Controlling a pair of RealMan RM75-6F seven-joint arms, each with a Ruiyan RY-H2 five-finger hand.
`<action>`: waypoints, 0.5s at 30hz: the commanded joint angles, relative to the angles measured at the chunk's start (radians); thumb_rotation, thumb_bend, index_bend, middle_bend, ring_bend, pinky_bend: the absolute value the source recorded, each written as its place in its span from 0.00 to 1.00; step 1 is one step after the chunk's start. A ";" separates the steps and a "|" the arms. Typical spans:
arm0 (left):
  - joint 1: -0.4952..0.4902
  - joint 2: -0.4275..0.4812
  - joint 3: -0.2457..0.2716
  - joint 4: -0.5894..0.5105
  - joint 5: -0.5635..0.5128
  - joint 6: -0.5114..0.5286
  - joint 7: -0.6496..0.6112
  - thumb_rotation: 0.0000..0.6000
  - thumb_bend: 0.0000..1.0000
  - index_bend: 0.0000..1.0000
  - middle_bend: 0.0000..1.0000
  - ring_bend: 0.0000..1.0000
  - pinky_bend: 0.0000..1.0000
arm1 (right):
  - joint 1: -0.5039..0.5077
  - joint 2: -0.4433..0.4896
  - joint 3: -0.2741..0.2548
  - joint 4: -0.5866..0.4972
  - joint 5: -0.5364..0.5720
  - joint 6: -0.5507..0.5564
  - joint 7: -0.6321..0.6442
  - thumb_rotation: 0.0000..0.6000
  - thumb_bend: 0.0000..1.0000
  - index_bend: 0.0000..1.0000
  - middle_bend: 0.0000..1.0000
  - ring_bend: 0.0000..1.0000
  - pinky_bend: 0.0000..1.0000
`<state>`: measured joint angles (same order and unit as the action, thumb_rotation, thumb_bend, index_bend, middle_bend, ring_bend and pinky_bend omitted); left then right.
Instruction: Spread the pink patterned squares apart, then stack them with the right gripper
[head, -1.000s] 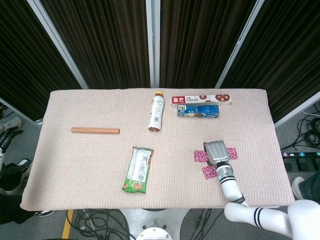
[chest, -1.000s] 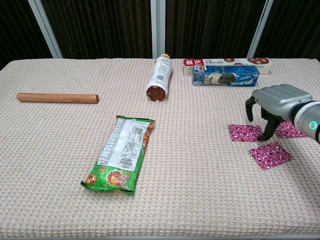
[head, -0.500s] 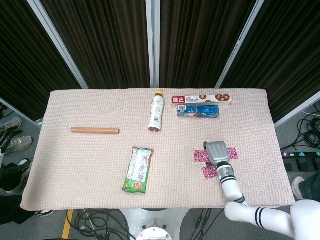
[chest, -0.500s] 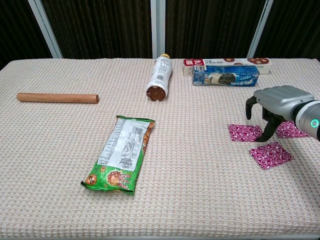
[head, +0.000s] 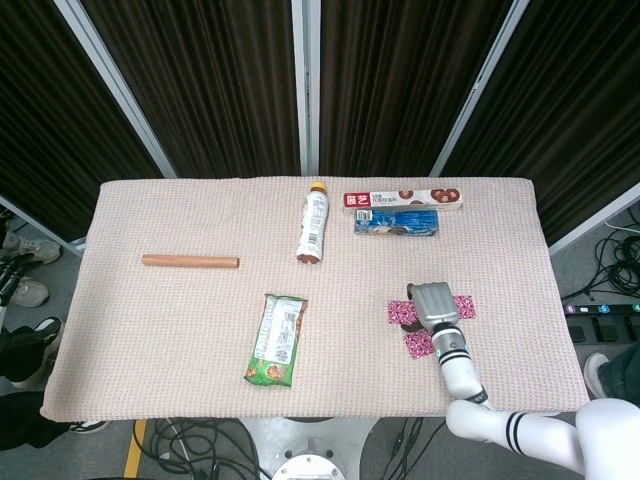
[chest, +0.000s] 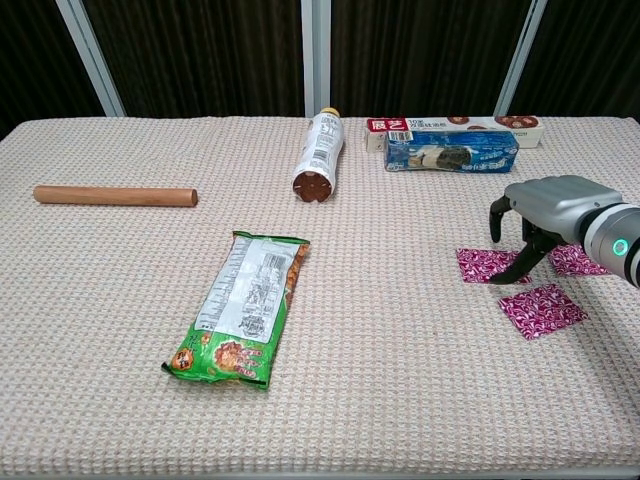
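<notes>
The three pink patterned squares (chest: 489, 266) lie spread, not yet stacked, at the right of the frame on the table (chest: 400, 380). Judged step: first pickup. The right hand (chest: 540, 215) hovers palm-down over them, fingers curled downward and apart, holding nothing; one fingertip reaches the leftmost square. Next move requires pinching a square's edge cleanly.

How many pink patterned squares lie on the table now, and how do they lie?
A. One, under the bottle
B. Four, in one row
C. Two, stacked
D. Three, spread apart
D: the chest view shows three pink squares lying separately on the table, with the right hand above them.
</notes>
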<state>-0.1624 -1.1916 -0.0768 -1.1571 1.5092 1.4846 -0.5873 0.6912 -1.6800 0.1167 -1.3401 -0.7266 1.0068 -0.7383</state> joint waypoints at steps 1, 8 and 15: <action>0.000 -0.001 0.000 0.002 0.000 0.000 -0.001 1.00 0.06 0.23 0.23 0.16 0.26 | 0.002 -0.002 -0.003 0.004 0.005 -0.006 -0.005 0.71 0.00 0.40 1.00 1.00 0.98; 0.000 -0.003 -0.001 0.006 -0.003 -0.004 -0.003 1.00 0.06 0.23 0.23 0.16 0.26 | 0.008 -0.012 -0.005 0.021 0.012 -0.012 -0.015 0.70 0.00 0.40 1.00 1.00 0.98; -0.003 -0.006 -0.003 0.012 -0.005 -0.009 -0.005 1.00 0.06 0.23 0.23 0.16 0.26 | 0.017 -0.012 -0.004 0.033 0.026 -0.027 -0.028 0.71 0.00 0.37 1.00 1.00 0.98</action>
<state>-0.1653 -1.1974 -0.0794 -1.1455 1.5042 1.4757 -0.5923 0.7075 -1.6918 0.1124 -1.3082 -0.7023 0.9809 -0.7653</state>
